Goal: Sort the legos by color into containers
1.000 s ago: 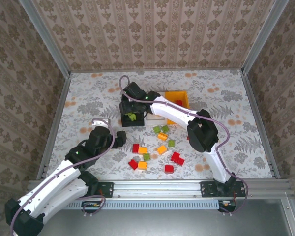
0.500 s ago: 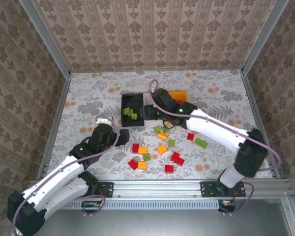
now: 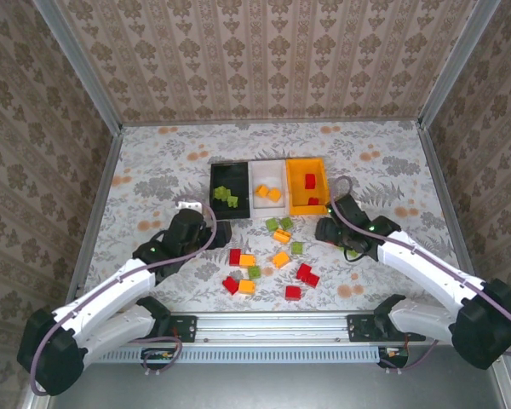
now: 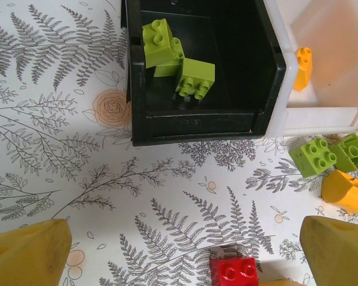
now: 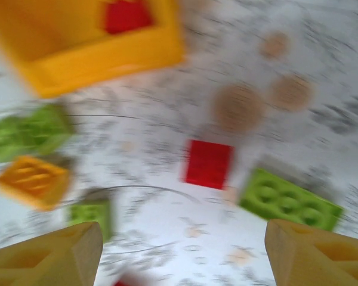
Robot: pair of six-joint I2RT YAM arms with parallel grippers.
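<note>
Three bins stand side by side in a row at the middle of a fern-patterned table (image 3: 153, 170). The black bin (image 3: 214, 183) on the left holds lime green bricks (image 3: 226, 197). The white bin (image 3: 268, 208) in the middle holds orange bricks (image 3: 268, 192). The orange-yellow bin (image 3: 298, 194) on the right holds red bricks (image 3: 310, 181).

More red, orange and green loose legos (image 3: 280, 259) lie scattered on the table in front of the bins.

The left gripper (image 3: 217, 232) hovers just in front of the black bin, its jaws wide apart with nothing between them.

The right gripper (image 3: 326, 228) sits near the orange-yellow bin's front right corner, jaws also apart and empty. Its blurred wrist view shows a red brick (image 5: 209, 164) and a flat green brick (image 5: 289, 199) lying on the table.
</note>
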